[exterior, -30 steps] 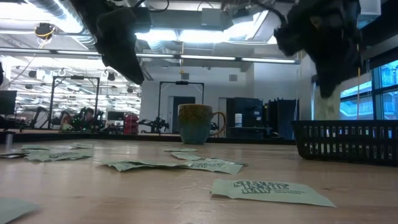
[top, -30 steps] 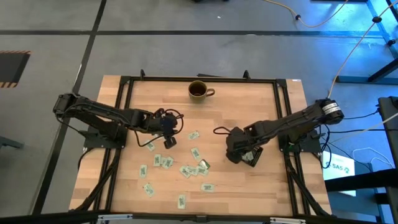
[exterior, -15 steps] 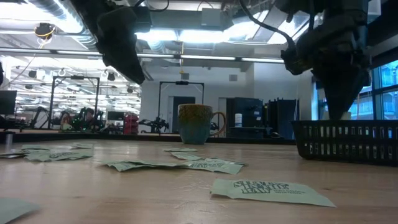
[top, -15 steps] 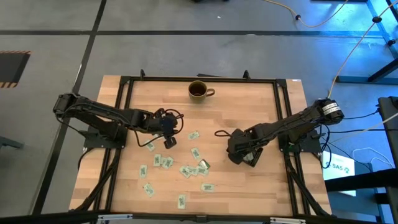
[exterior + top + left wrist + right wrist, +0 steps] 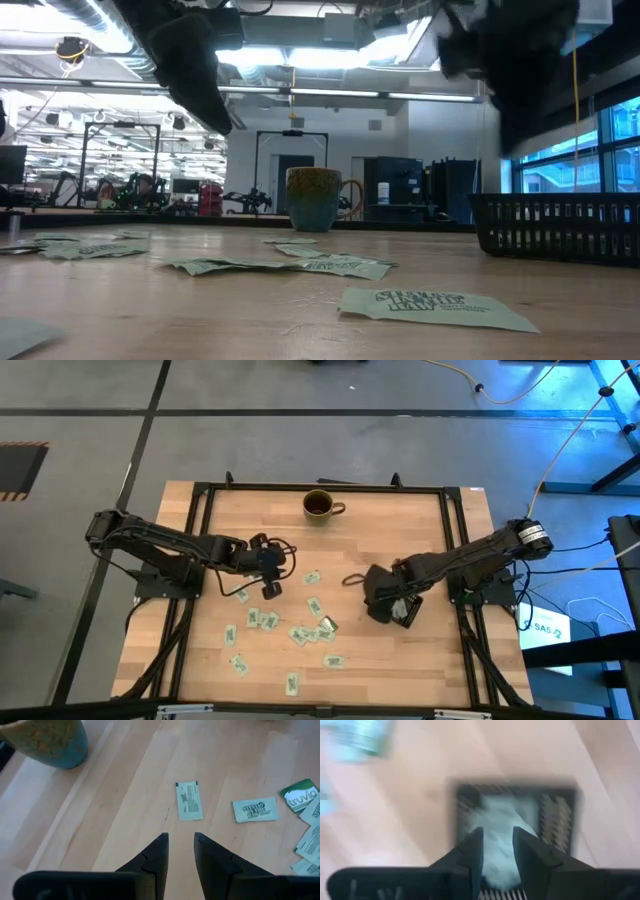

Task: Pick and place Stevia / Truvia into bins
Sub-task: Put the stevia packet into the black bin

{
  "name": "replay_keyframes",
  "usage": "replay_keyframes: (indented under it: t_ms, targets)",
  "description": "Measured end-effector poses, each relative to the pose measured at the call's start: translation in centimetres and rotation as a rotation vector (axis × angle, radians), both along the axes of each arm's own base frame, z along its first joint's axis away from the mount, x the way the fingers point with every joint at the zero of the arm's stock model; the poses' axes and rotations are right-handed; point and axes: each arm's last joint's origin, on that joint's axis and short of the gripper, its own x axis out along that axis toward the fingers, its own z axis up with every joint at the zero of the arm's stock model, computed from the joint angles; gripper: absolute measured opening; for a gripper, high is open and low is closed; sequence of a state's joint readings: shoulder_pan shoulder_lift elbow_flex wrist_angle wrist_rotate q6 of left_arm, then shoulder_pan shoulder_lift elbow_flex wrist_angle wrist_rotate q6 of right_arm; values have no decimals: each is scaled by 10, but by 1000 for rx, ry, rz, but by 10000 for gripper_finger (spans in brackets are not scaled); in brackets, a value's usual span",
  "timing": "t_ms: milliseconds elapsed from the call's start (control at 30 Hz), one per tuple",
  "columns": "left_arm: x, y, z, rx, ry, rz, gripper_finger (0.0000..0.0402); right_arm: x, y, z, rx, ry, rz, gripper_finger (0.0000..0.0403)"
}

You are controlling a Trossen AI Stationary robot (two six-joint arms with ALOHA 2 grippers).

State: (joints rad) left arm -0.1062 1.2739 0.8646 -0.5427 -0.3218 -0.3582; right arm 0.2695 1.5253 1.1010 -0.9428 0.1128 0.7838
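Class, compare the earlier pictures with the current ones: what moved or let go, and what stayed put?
The right hand, over the black bin, opened and rose; pale sachets lie in the bin. The left hand, open above a sachet, barely shifted. The mug and the scattered sachets stayed put.

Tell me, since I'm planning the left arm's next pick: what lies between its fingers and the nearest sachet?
Bare wood. In the left wrist view, the left gripper hangs over the table, open, with the nearest sachet just ahead and nothing between.
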Motion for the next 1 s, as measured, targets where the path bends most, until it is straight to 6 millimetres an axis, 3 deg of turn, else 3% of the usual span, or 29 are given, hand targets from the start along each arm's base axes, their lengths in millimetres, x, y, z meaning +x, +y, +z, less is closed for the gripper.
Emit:
replay_keyframes:
  t_ms: [200, 333, 667, 833, 1000]
  targets:
    - [0, 0, 0, 8, 2, -3, 86, 38, -3, 16, -129, -374, 229, 108]
    - [0, 2, 0, 25, -1, 15, 86, 62, -18, 10, -216, -476, 292, 108]
    - [0, 2, 0, 26, 0, 16, 86, 110, -53, -43, -273, -527, 351, 108]
    - [0, 2, 0, 26, 0, 16, 86, 118, -67, -77, -242, -453, 336, 108]
    - [0, 2, 0, 28, 1, 14, 86, 122, -70, -96, -218, -433, 344, 108]
